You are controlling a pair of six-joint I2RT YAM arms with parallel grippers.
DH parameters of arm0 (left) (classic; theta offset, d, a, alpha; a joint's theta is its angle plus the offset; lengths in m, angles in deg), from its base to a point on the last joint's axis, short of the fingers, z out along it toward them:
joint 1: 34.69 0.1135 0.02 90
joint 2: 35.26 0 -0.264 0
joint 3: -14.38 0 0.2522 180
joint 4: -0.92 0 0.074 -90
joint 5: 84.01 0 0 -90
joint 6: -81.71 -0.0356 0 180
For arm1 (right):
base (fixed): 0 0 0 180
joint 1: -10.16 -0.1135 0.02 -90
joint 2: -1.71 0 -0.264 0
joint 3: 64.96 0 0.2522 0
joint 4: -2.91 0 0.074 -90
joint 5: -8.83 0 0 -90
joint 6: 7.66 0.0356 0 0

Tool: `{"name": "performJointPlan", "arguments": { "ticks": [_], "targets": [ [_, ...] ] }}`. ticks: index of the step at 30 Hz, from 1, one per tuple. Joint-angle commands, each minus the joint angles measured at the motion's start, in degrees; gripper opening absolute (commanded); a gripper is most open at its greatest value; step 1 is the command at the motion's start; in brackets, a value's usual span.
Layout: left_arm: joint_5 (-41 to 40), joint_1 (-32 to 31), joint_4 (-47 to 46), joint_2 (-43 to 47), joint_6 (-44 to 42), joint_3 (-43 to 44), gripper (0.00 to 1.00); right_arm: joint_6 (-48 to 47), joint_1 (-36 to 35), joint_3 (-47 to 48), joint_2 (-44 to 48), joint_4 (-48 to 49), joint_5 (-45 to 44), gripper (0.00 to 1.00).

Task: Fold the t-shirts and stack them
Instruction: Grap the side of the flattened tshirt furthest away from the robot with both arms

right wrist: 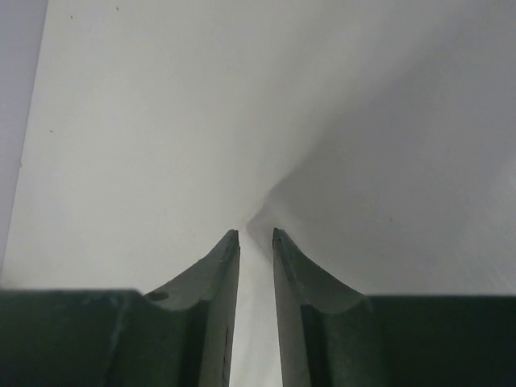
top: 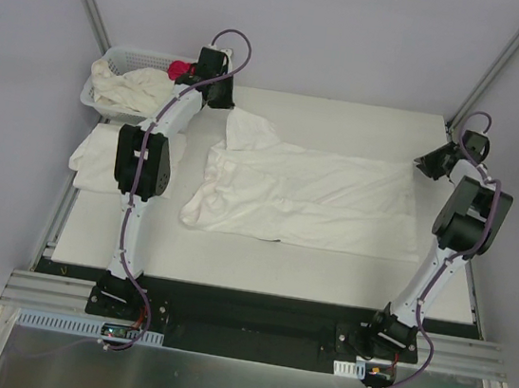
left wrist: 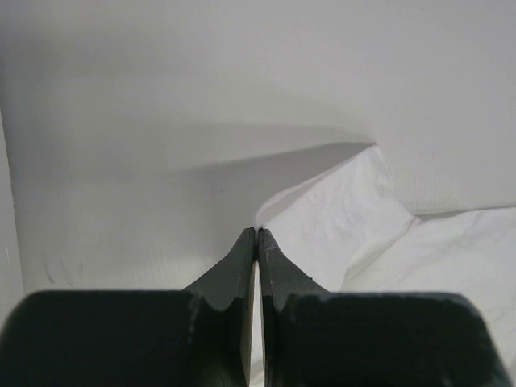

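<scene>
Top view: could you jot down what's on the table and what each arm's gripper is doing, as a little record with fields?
spread t-shirt: flat in the middle of the table, far left corner lifted
left gripper: shut on that lifted corner
right gripper: slightly open, at the shirt's far right corner
folded t-shirt: by the table's left edge
basket: far left, holding a crumpled t-shirt and a pink-red cloth

The big soft cotton t-shirt is plain cream. The flat table top is white. The plastic lattice basket is white, the small cloth pink-red, the robot arms white and black.
</scene>
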Motion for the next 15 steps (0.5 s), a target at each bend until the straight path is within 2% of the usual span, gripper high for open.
{"name": "performJointPlan", "arguments": {
  "ticks": [1, 7, 15],
  "targets": [
    [-1.3, -0.4, 0.1, 4.8, -1.1, 0.3, 0.0, -0.9, 0.4, 6.4, -2.9, -2.0, -0.7, 0.26],
    [-1.5, -0.4, 0.1, 5.0, -1.3, -0.4, 0.0, -0.8, 0.2, 10.1, -5.5, -2.9, -0.5, 0.27],
    [-1.5, -0.4, 0.1, 4.6, -0.9, 0.3, 0.0, -0.1, -0.7, 7.5, -4.8, -1.9, -0.3, 0.29]
  ]
}}
